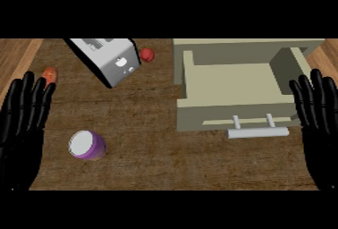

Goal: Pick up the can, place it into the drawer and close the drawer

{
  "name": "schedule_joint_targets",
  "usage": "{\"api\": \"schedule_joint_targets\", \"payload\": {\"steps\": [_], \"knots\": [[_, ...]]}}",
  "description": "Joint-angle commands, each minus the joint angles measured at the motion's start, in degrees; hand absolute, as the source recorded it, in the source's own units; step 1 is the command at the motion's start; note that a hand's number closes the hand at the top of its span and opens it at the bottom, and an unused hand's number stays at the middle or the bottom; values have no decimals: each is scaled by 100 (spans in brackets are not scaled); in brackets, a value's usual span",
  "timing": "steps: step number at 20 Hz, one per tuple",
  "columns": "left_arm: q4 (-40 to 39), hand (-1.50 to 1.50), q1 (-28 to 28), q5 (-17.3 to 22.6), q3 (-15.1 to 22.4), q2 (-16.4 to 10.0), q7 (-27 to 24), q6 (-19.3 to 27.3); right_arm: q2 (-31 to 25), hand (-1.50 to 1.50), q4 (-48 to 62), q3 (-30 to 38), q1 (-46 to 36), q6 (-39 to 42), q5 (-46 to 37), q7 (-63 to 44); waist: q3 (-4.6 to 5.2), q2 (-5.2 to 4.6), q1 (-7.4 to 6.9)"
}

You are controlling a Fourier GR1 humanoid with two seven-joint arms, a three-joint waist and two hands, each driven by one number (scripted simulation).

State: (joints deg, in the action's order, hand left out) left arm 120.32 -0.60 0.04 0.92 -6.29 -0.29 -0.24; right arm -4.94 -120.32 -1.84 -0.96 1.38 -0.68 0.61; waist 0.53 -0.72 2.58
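A purple can (88, 145) with a white top stands on the brown counter at the lower left. The beige drawer (188, 85) is pulled open at the upper right, its inside bare, with a white bar handle (257, 132) on its front. My left hand (23, 120) is open at the left edge, fingers up, just left of the can and apart from it. At the right edge my right hand (318, 120) is open too, fingers up, beside the drawer's right side. Neither hand holds anything.
A silver toaster (105, 58) lies tilted at the top left. A small red fruit (146, 54) sits to its right, and an orange object (50, 74) sits near the left hand's fingertips. Lighter wood (16, 53) borders the counter at the top left.
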Motion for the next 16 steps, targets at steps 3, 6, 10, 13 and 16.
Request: {"api": "schedule_joint_targets", "payload": {"steps": [3,6,10,13,16], "knots": [[-216,-150,384,1756,223,-663,-162,-1852,75,-150,280,23,-6,3,71,72,-38,35,-171],[-255,-150,338,2583,905,-904,-281,-3039,114,-150,182,-89,-4,53,156,-35,-14,16,19],[-933,-150,-370,2942,215,-2318,85,-4125,162,-150,219,564,572,-602,45,-1010,-25,46,-125],[-1606,-150,-313,3690,-454,-3053,-281,-5112,62,-150,128,745,928,-452,240,-973,-42,59,-145],[-2501,-150,-220,4102,-956,-3600,-599,-6046,-127,-150,-165,1056,1047,-319,531,-1122,-43,68,-159]]}}
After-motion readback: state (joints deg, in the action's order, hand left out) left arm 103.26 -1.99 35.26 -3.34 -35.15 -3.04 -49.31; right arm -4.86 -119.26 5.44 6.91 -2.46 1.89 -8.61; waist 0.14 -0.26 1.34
